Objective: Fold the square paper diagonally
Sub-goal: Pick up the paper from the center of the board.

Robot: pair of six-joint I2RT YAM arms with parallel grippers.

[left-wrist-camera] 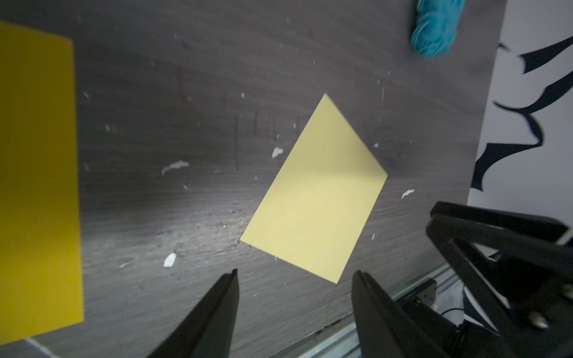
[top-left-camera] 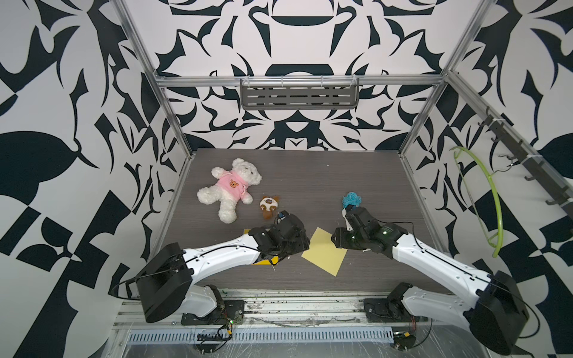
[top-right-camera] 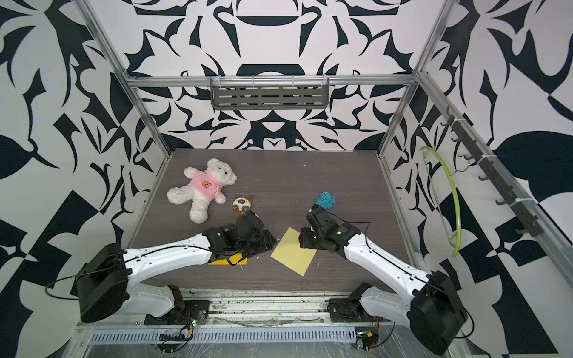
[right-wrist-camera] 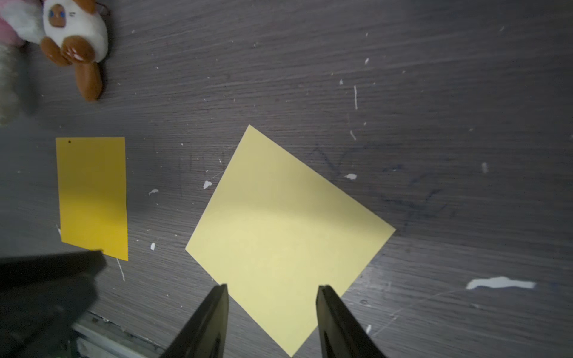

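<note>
Counter: dark wood-grain surface, matt, finely ridged, flecked with white specks. Square paper: pale yellow, smooth, matt. Yellow card: smooth, matt. Teddy bear: fluffy white plush, pink cloth top. Yarn ball: fuzzy turquoise fibre. Fingers: black matt plastic.

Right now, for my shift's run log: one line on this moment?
square paper: flat, unfolded | left jaws: apart, empty | right jaws: apart, empty | fold: not started

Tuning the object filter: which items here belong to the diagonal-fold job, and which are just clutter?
Job: pale yellow square paper, left gripper, right gripper.
Clutter: darker yellow sheet, teddy bear in pink shirt, small brown-and-white plush, blue yarn ball.
</note>
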